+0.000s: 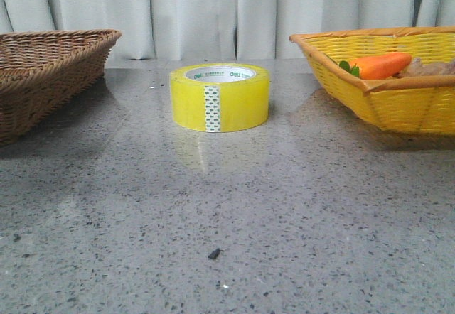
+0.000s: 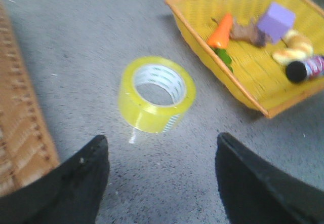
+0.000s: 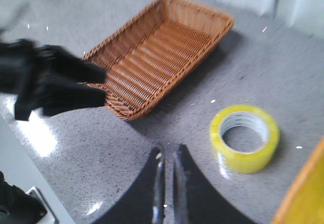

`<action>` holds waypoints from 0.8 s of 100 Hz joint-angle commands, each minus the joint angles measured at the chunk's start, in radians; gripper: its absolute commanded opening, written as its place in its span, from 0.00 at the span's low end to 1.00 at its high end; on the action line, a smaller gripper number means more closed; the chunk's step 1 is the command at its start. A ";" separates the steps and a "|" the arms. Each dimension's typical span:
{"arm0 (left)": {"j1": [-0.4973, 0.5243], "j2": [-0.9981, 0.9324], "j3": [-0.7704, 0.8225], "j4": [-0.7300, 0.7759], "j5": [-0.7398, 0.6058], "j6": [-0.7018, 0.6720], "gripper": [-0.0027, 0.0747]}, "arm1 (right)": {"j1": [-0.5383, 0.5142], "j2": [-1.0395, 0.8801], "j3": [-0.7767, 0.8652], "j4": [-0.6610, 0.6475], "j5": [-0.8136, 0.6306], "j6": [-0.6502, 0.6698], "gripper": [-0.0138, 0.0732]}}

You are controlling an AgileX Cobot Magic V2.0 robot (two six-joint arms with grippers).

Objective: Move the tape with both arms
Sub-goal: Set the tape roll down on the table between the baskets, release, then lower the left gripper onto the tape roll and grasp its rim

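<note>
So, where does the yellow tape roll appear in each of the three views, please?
Front view: the tape lies flat on the table, centre, between the two baskets.
Left wrist view: tape at centre, beyond the open left hand.
Right wrist view: tape at lower right, beside the shut right hand.
Shared landmark: the brown wicker basket.

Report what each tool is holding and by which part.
Nothing is held. The left tool is open and empty, the right tool is shut on nothing, and the tape lies flat on the table, apart from both.
</note>
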 commanded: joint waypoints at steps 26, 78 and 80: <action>-0.155 0.505 -0.476 0.069 0.120 -0.002 0.58 | -0.001 -0.435 0.352 -0.102 -0.281 0.138 0.08; -0.161 0.776 -0.675 0.334 0.131 -0.083 0.59 | -0.001 -0.502 0.353 -0.090 -0.194 0.154 0.08; -0.161 0.776 -0.675 0.327 0.131 -0.083 0.59 | -0.001 -0.502 0.353 -0.090 -0.197 0.154 0.08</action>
